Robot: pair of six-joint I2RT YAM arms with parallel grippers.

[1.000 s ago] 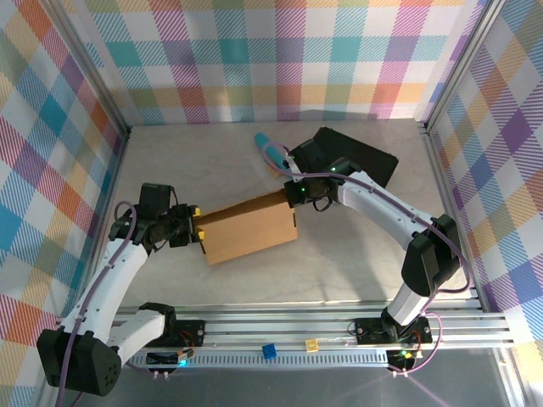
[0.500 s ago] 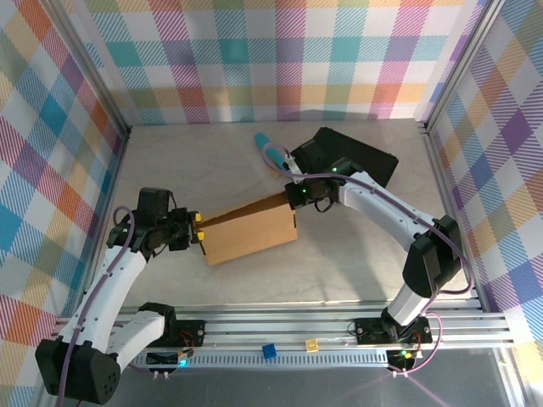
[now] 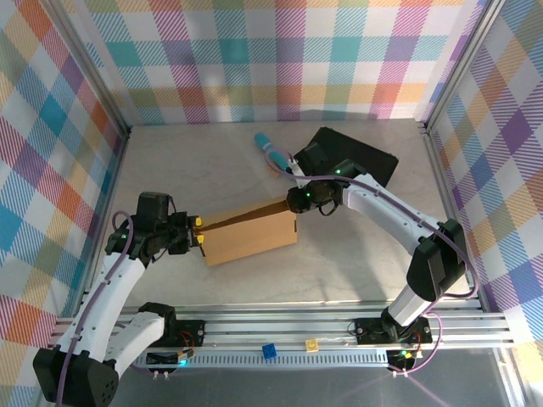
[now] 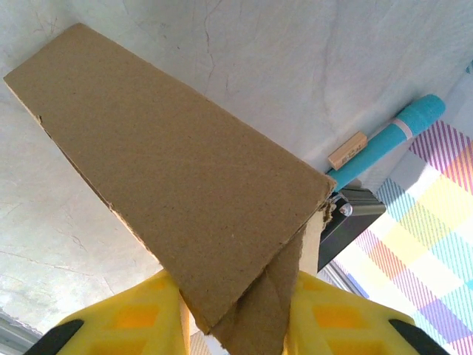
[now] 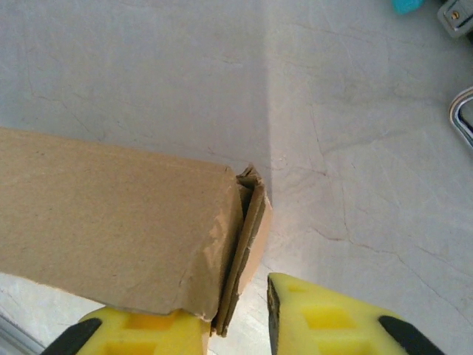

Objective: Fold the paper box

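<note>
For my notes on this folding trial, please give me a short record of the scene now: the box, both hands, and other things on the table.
box: brown cardboard, partly folded, lying mid-table
left hand: part open around the box's left end
right hand: open at the box's right end, a gap between one finger and the cardboard
other things: teal marker and black case, both behind the box and apart from it

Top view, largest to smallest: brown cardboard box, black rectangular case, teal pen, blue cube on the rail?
Tied, too alike: brown cardboard box and black rectangular case, the case partly covered.
Then teal pen.
Smallest: blue cube.
</note>
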